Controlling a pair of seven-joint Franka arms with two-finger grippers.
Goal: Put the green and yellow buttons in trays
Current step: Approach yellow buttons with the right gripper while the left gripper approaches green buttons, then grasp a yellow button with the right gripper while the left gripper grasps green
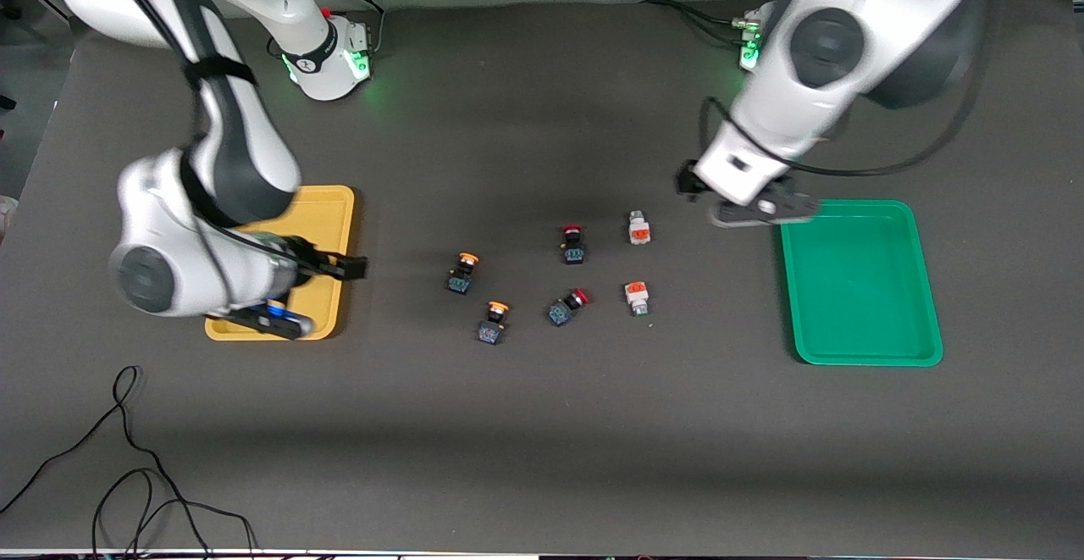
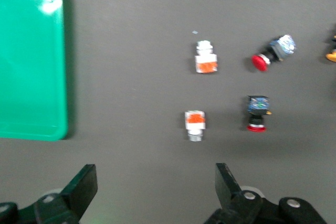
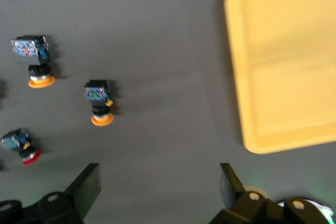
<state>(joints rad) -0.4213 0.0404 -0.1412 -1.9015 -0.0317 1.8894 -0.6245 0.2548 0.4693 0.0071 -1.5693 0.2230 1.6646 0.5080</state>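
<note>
Two yellow-capped buttons [image 1: 463, 272] [image 1: 494, 321] lie mid-table; they also show in the right wrist view [image 3: 98, 103] [image 3: 37, 61]. Two white buttons with orange bands [image 1: 639, 228] [image 1: 637, 297] lie toward the green tray [image 1: 860, 348]; the left wrist view shows them [image 2: 195, 124] [image 2: 206, 57] and the tray [image 2: 26, 56]. The yellow tray [image 1: 334, 204] [image 3: 289, 61] is empty, and so is the green one. My right gripper [image 1: 309, 293] [image 3: 157, 187] is open and empty over the yellow tray's edge. My left gripper [image 1: 762, 211] [image 2: 155, 187] is open and empty, over the table beside the green tray's corner.
Two red-capped black-blue switches [image 1: 573, 244] [image 1: 566, 307] lie between the yellow and the white buttons. A black cable [image 1: 127, 458] trails over the table's near corner at the right arm's end. Both arm bases stand along the table's back edge.
</note>
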